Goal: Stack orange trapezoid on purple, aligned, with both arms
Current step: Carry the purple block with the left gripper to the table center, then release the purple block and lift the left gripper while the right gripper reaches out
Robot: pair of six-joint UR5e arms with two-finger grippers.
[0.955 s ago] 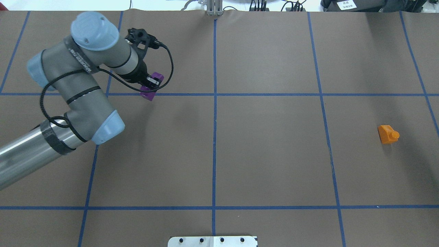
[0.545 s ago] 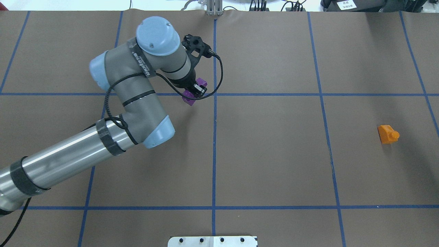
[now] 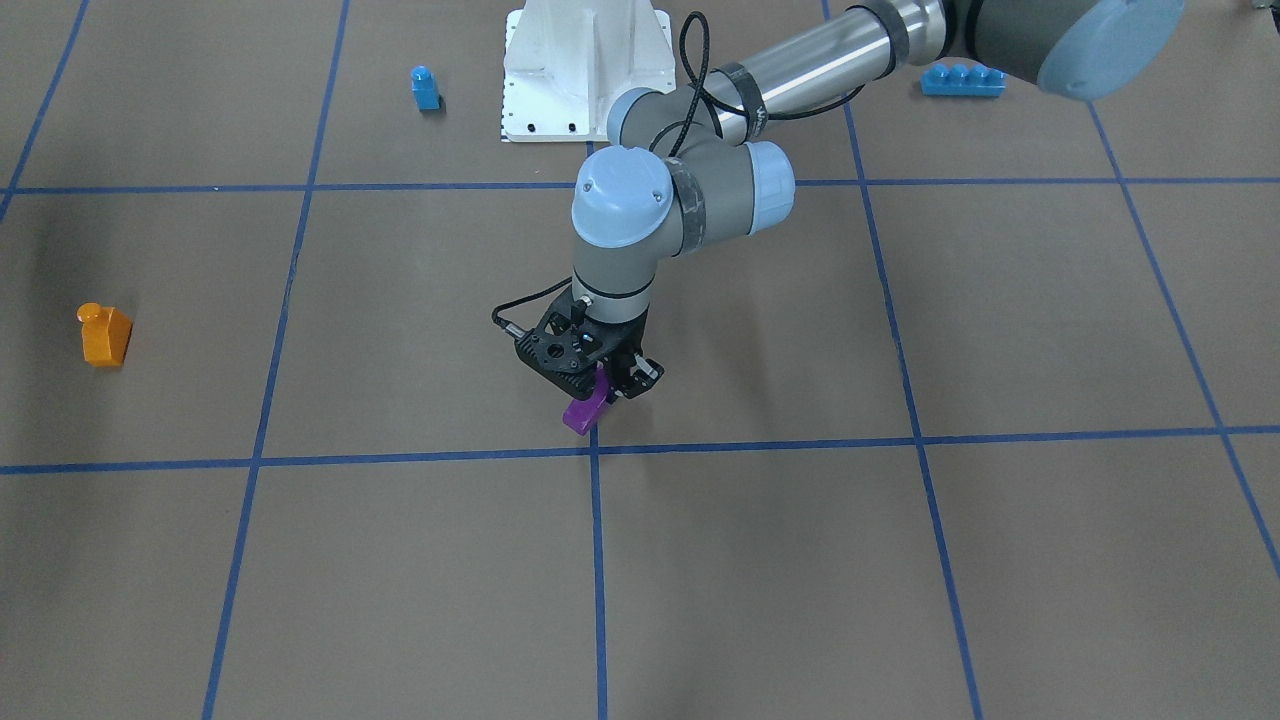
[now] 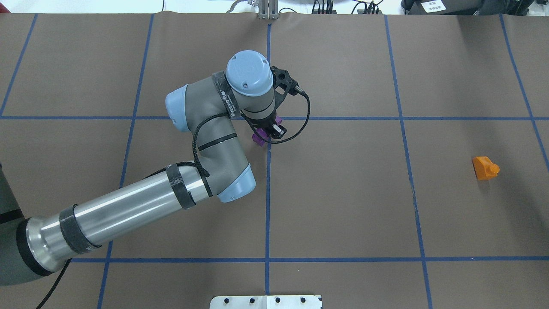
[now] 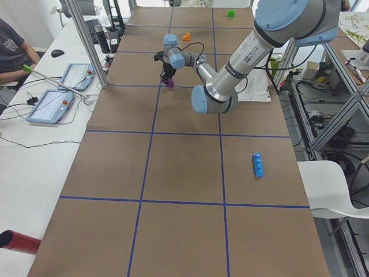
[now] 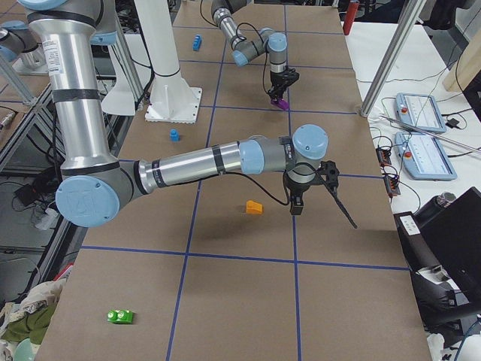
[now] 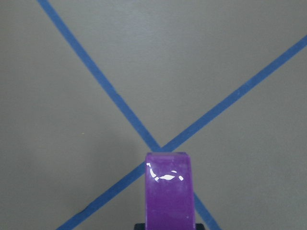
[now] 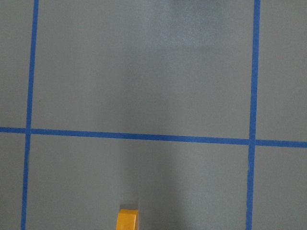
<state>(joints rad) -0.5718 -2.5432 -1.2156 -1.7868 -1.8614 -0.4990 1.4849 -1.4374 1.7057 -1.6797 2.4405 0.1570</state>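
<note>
My left gripper (image 3: 600, 385) is shut on the purple block (image 3: 585, 410) and holds it close over the central tape crossing; it also shows from overhead (image 4: 258, 137) and in the left wrist view (image 7: 170, 191). The orange trapezoid (image 4: 484, 167) lies on the paper far to the right, alone; it also shows in the front view (image 3: 103, 334) and at the bottom edge of the right wrist view (image 8: 128, 219). My right gripper (image 6: 294, 204) shows only in the exterior right view, hanging beside the orange trapezoid (image 6: 255, 207); it is wide open.
A small blue block (image 3: 425, 87) and a long blue brick (image 3: 962, 79) lie near the white base (image 3: 585, 65). A green block (image 6: 119, 317) lies at the table's right end. Tablets (image 6: 425, 113) lie on the side bench.
My left arm has swung right with the purple block, from the left grid square to the central tape crossing. The orange trapezoid has not moved.
</note>
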